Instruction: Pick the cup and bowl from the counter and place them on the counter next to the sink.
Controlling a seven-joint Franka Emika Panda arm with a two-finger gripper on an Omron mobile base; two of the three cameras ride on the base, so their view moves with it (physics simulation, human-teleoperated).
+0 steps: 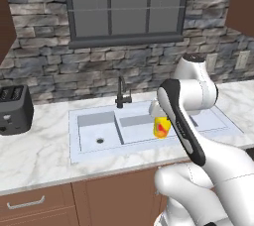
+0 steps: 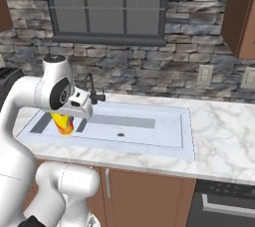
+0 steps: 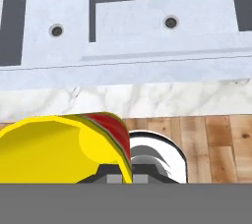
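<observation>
- My gripper is clamped on the cup, carrying it in the air above the sink near the worktop's front edge, so that it can travel to bare marble without dragging over the basin rim.
- In the hand view the cup lies close against the camera, its open mouth tipped toward the lens; I judge it is gripped by its wall, with the fingertips in plain view, one on each side of it.
- The cup is a small smooth yellow cylinder with a red-orange mark on its side, thin-walled and light-looking.
- The sink is a pale bluish-white double basin, flat-rimmed, with a dark drain hole in each half and a dark faucet at its back edge.
- The worktop is white marble with grey veins; the broad stretch at the sink's right edge looks the fair landing place.
- A black toaster sits toward the worktop's left end, well apart.
</observation>
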